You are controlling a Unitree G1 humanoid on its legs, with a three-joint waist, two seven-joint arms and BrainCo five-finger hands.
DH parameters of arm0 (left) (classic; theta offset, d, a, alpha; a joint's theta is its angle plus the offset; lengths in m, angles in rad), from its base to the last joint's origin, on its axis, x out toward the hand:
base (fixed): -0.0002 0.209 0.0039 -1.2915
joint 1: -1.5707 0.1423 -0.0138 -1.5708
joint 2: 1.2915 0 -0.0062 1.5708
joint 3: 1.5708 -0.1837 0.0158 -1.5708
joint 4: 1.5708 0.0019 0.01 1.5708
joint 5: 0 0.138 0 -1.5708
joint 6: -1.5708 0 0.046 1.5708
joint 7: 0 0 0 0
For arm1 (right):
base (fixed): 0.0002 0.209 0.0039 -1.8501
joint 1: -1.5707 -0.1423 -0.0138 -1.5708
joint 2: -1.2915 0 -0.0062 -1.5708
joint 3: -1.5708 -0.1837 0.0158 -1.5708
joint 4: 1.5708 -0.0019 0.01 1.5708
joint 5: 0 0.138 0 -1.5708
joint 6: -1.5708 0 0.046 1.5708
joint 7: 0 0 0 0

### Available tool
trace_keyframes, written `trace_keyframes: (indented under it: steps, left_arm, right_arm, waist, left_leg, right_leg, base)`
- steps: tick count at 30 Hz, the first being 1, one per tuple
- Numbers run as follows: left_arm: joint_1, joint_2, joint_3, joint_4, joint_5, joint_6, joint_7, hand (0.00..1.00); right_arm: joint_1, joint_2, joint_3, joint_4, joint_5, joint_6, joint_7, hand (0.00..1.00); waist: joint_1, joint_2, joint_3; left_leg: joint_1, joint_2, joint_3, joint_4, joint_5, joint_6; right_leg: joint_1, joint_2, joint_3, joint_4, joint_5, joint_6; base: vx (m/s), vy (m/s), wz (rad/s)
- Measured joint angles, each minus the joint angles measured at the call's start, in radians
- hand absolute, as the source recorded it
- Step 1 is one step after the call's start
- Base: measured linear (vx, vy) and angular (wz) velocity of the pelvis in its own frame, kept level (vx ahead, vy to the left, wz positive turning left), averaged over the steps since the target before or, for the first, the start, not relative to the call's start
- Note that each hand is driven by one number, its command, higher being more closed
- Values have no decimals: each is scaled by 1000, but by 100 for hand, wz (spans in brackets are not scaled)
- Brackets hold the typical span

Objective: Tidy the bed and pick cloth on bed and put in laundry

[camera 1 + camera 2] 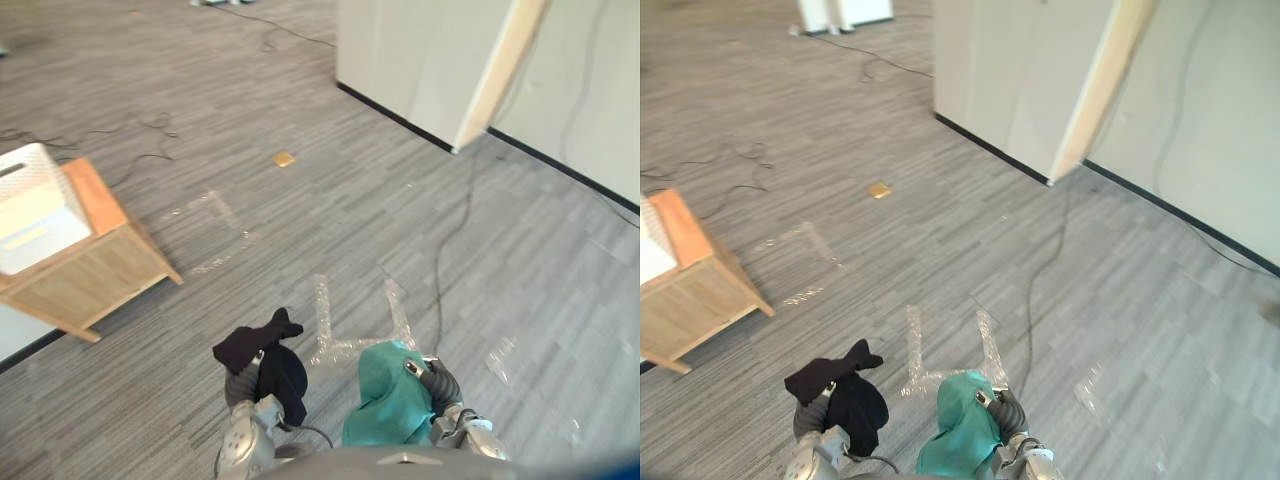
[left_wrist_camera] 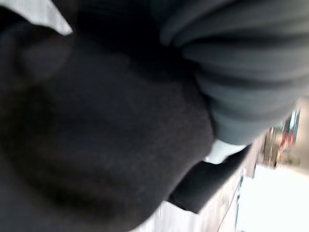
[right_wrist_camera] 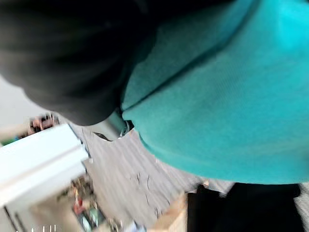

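Note:
A black cloth (image 1: 262, 360) is bunched over my left hand (image 1: 240, 385) and hangs from it above the grey carpet, low in the left eye view; it also covers the left wrist view (image 2: 96, 145). My right hand (image 1: 438, 383) is shut on a teal cloth (image 1: 385, 400), which drapes down beside it, with a fingertip (image 1: 411, 368) pressed on the fabric. The teal cloth (image 3: 231, 96) spreads across the right wrist view too. A white laundry basket (image 1: 30, 205) stands on a low wooden table (image 1: 105, 255) at the far left, well apart from both hands.
A white partition wall (image 1: 420, 60) with a pale wooden edge (image 1: 500, 70) stands ahead on the right. Clear tape marks (image 1: 325, 315) and a thin cable (image 1: 450, 240) lie on the carpet ahead, and a small tan piece (image 1: 285, 158) lies farther off.

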Motion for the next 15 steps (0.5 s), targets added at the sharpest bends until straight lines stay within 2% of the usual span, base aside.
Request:
trace_keyframes:
  steps: [1,2,3,4,5,6,7,9,11,12,13,14,15]
  left_arm:
    - [-6,-3,1,0,0,0,-9,100]
    - [-6,-13,8,-3,0,-2,-21,100]
    - [-4,-23,13,-5,0,-3,-35,100]
    - [-2,-24,13,-5,0,-3,-38,100]
    - [1,-29,11,-5,1,-2,-54,100]
    - [6,-36,9,-14,0,1,-67,100]
    - [10,-36,9,-22,0,2,-72,100]
    - [17,-36,7,-61,0,4,-72,100]
    - [16,-36,4,-101,-1,17,-69,100]
    - [14,-35,1,-111,-1,27,-66,100]
    - [11,-36,-9,-123,-1,34,-63,100]
    - [7,-38,-13,-134,-1,43,-55,100]
    - [5,-37,-12,-136,-2,47,-50,100]
  right_arm:
    - [-12,-3,-2,6,4,0,-1,100]
    - [-21,-11,-4,11,4,0,-1,100]
    - [-27,-13,-8,4,3,0,0,100]
    - [-29,-14,-9,2,3,-2,1,100]
    - [-30,-11,-22,2,3,-4,7,100]
    - [-31,-10,-41,2,3,-5,14,100]
    - [-33,-11,-48,2,3,-5,15,100]
    - [-35,-11,-73,2,3,-4,15,100]
    - [-35,-13,-86,1,3,6,15,100]
    - [-34,-13,-86,1,3,9,14,100]
    - [-29,-13,-85,-2,3,12,12,100]
    - [-22,-13,-85,-2,3,16,11,100]
    - [-20,-10,-85,-1,3,19,11,100]
  waist:
    - [-8,-1,1]
    - [-9,4,7]
    - [-1,16,13]
    - [3,17,17]
    - [4,20,20]
    - [8,16,20]
    - [11,17,20]
    - [21,15,22]
    - [34,5,27]
    - [32,-1,28]
    - [31,-6,26]
    - [36,-8,26]
    - [37,-14,31]
  left_leg:
    - [-35,5,24,84,28,-9]
    - [-106,34,66,264,113,-39]
    - [-199,100,129,462,293,-53]
    - [-226,126,152,529,310,-60]
    - [-296,160,203,654,286,-58]
    - [-356,153,255,695,239,-60]
    - [-375,145,275,688,221,-65]
    - [-433,92,345,548,168,-97]
    - [-434,24,431,254,160,-111]
    - [-433,2,466,135,180,-114]
    - [-432,-17,514,-21,231,-114]
    - [-436,-16,565,-169,306,-118]
    - [-441,-10,592,-198,357,-110]
  right_leg:
    - [12,0,-24,11,-17,-15]
    - [67,0,-61,1,-49,-32]
    - [156,21,-102,-34,-89,-54]
    - [192,27,-119,-52,-102,-58]
    - [265,37,-148,-93,-121,-69]
    - [332,36,-167,-142,-132,-76]
    - [354,36,-174,-164,-132,-76]
    - [422,34,-193,-236,-129,-84]
    - [507,21,-221,-303,-133,-77]
    - [535,14,-239,-326,-127,-65]
    - [573,11,-257,-364,-124,-59]
    - [616,12,-268,-406,-121,-35]
    - [643,7,-272,-421,-127,-11]
  base:
    - [476,-358,84]
    - [419,-302,85]
    - [508,-350,80]
    - [485,-285,76]
    - [382,-221,61]
    - [366,-200,52]
    - [370,-142,31]
    - [352,-68,18]
    - [442,-8,19]
    - [472,32,32]
    - [472,54,23]
    - [593,96,11]
    - [621,142,-5]
